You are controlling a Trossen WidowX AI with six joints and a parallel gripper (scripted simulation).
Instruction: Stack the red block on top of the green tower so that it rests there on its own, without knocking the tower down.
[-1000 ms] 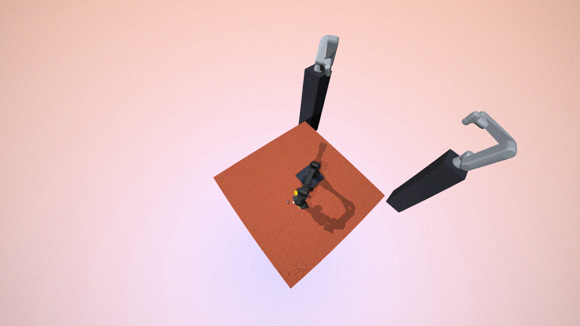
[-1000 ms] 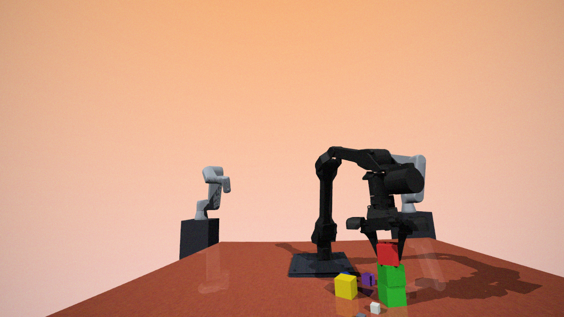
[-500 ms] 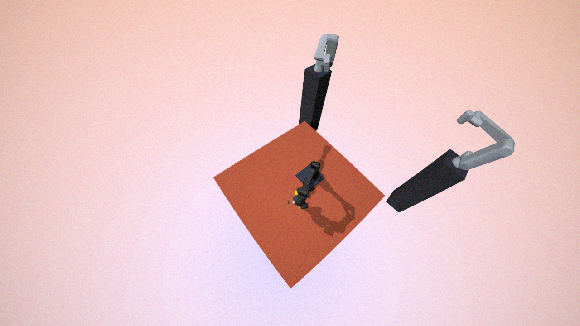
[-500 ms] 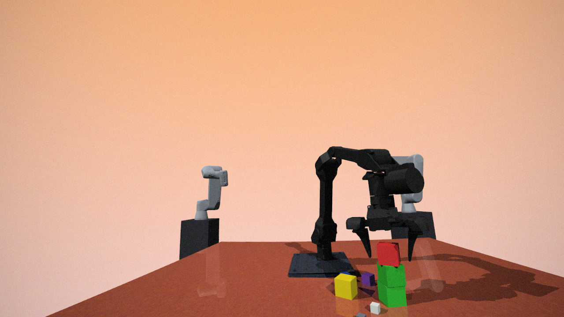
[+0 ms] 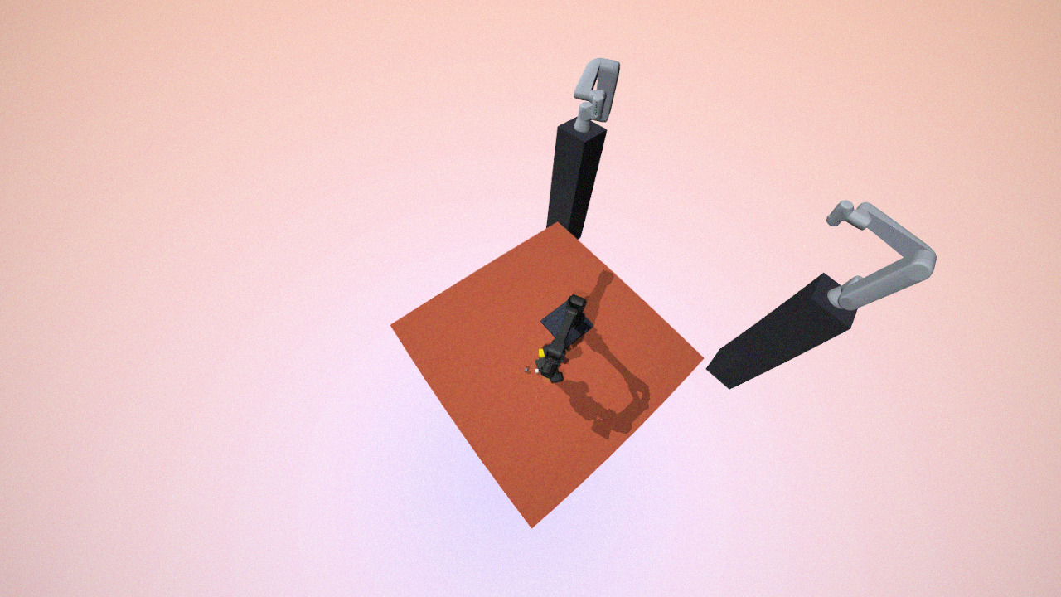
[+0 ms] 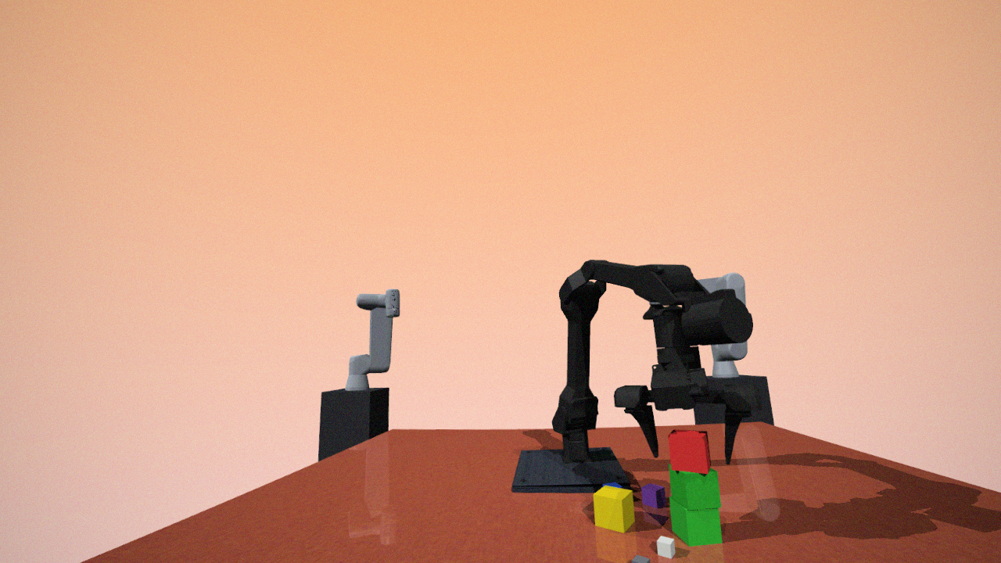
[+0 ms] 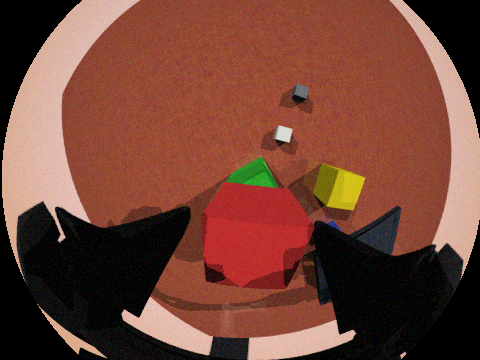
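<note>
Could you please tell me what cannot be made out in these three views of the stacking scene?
- Top view: the red block and green tower are hidden beneath the arm.
- Wrist view: the red block covers the green tower except one corner; the blue block is mostly behind a pincer finger.
- Exterior view: the blue block is nearly hidden behind the yellow block.

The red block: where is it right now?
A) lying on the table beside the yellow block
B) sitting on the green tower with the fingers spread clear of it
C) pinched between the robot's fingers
B: the red block sits on the green tower, and the open gripper leaves a gap either side.
</note>
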